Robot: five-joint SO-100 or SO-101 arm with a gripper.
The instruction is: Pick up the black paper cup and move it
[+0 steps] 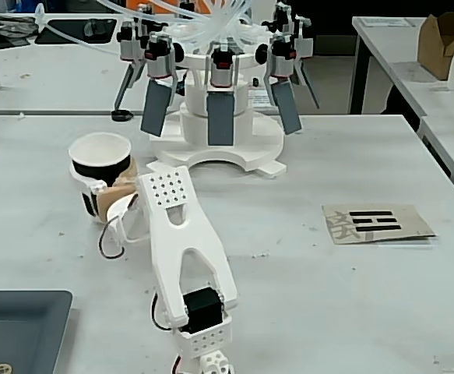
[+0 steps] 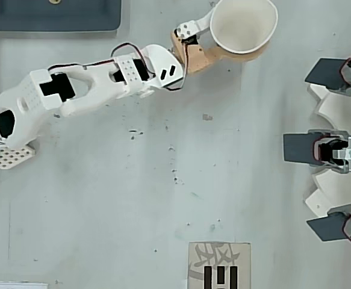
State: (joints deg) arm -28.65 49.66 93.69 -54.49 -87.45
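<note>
Cup (image 1: 100,167) first: black paper with a white rim, sitting at the left of the fixed view, on the far-left part of the surface (image 1: 351,304) from the arm's base. The hand (image 1: 94,187) is clamped round it, one white finger wrapping the black wall and a tan one on the side nearer the arm. From overhead the cup (image 2: 243,25) is at the top edge with the hand (image 2: 238,51) hugging its lower rim. I can't tell if the base is off the surface or just touching it. Moving right, there's the white arm (image 1: 181,257), then the big white rig with grey paddles (image 1: 219,101) just behind, and a cardboard card with black bars (image 1: 376,223) well off to the right. My guess for doing this step well: keep the squeeze gentle so the paper wall doesn't buckle, lift straight up and level before swinging, and stay clear of those paddles.
</note>
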